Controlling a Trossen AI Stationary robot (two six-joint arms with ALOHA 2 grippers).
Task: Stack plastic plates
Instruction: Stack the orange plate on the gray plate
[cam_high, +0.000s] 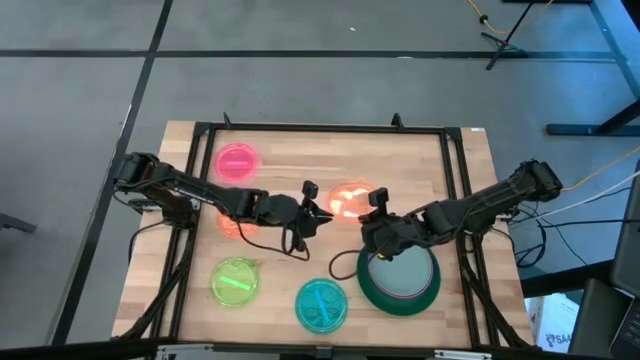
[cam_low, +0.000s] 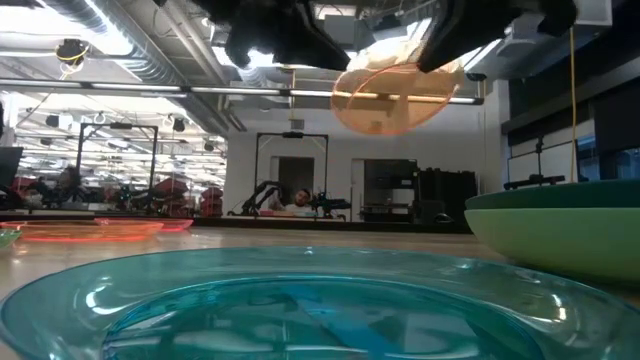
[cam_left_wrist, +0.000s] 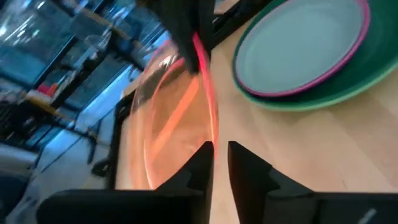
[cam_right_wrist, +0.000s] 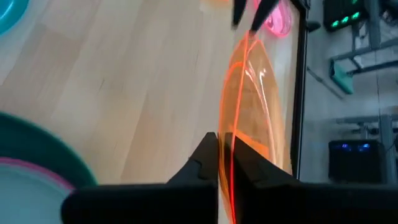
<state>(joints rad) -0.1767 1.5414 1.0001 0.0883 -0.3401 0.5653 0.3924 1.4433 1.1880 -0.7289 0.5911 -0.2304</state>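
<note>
The right gripper holds one small translucent orange plastic plate (cam_high: 348, 200) in mid-air, above the middle of the wooden table (cam_high: 470, 170). The left gripper (cam_high: 322, 212) is letting go of the plate's rim on one side; the right gripper (cam_high: 372, 216) pinches the opposite side.

Risks, as I judge them:
- Two arms close to one thin plate: if the left fingers catch the rim, it could flex and snap out of the right grip.
- If the right gripper lets go too, the plate drops to the table, prob. clattering or rolling on edge.
- The stack of larger opaque plates, grey-blue on magenta on dark green (cam_high: 400, 282), sits near the table's front edge on the right side, close below the right gripper; a low swing of the arm could knock it.

Jaws: in the left wrist view the left fingers (cam_left_wrist: 199, 165) are slightly open, the rim passing between them. The right wrist view shows the right fingers (cam_right_wrist: 206, 158) nearly together, orange rim edge-on in the slit. The low view shows the plate tilted, well clear of the table.

Other small translucent plates lie flat on the table: pink (cam_high: 237, 162) toward the back left, yellow-green (cam_high: 235, 282) and cyan (cam_high: 322, 304) along the front edge. Another orange-tinted one (cam_high: 228, 222) lies partly hidden under the left arm.
</note>
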